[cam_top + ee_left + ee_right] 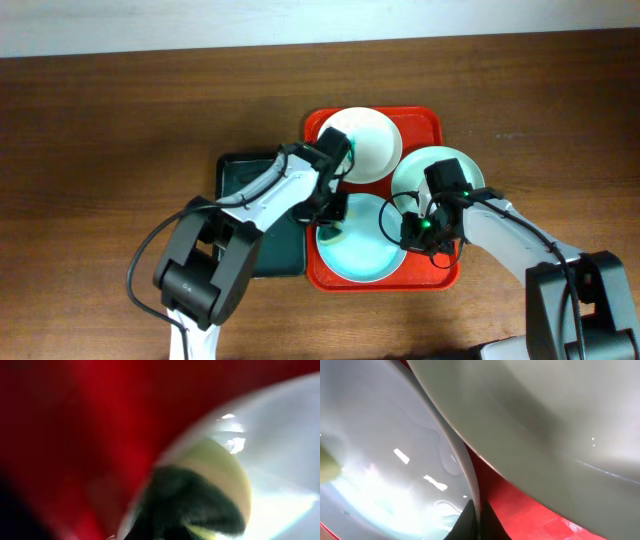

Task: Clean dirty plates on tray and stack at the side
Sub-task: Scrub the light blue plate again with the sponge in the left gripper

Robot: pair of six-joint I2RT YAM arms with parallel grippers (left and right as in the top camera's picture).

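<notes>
Mid-counter, nearer the far edge, the tray (425,118) carries three plates (368,140). The right tool (411,234) pinches the front plate (360,255) by its rim; the left tool (335,212) presses a gripped sponge (220,475) on it. Hard scrubbing could wrench the rim free

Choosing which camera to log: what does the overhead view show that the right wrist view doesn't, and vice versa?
Only overhead: the white plate, black tray, left arm, right arm, wooden table. Only right wrist: the right gripper straddling the rim of the pale blue plate, close up. Both: pale blue plate, mint plate, red tray.
</notes>
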